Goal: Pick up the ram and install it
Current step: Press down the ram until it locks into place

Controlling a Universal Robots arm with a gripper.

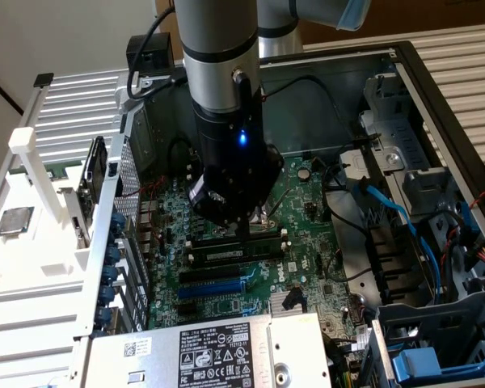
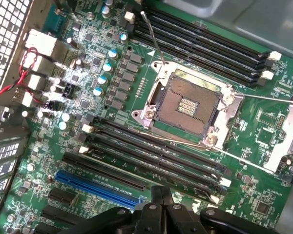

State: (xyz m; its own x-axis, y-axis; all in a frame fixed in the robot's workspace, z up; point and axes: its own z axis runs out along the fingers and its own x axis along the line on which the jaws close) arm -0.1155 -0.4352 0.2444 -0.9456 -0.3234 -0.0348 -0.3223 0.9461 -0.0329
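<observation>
In the exterior view, the ram (image 1: 230, 253), a long narrow stick with a white label, stands on edge in a black motherboard slot between white end clips. My gripper (image 1: 246, 229) hangs straight down over it, fingertips right at its top edge; whether they touch it I cannot tell. In the wrist view the gripper (image 2: 161, 202) is shut, its dark fingers pressed together with nothing between them, just above the near bank of long black slots (image 2: 156, 153).
An open processor socket (image 2: 185, 105) lies beside the slots, with a second slot bank (image 2: 210, 44) beyond it. A blue expansion slot (image 2: 97, 187) runs alongside. On the exterior view's left, a white rack holds a silver chip (image 1: 14, 220). Case walls, blue cables (image 1: 404, 218) and a power supply (image 1: 218, 352) hem in the board.
</observation>
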